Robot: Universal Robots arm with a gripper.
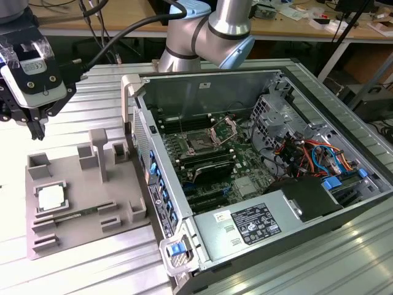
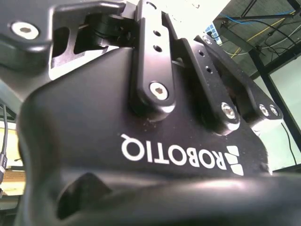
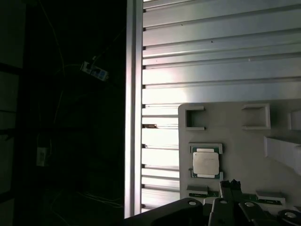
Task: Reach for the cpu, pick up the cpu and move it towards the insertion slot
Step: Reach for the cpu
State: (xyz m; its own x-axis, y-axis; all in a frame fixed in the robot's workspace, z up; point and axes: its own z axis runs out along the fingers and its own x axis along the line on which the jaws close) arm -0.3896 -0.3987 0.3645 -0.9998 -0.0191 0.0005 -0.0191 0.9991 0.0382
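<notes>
Currently: gripper (image 1: 27, 123) hovering high, carrying no cpu; pressed together. Cpu (image 1: 50, 198) lying flat in tray (image 1: 86, 184) pocket, well below gripper, slightly toward exterior view's right. Slot (image 1: 199, 144) sitting much farther that same way, inside case (image 1: 209, 92).

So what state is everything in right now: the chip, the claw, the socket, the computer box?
cpu: lying flat in its pocket of the grey tray, not held.
claw: hanging above the tray, off the cpu, carrying nothing.
insertion slot: open, metal frame flipped up.
computer case: side cover off, insides exposed.
memory stick: lying in the tray beside the cpu.
</notes>
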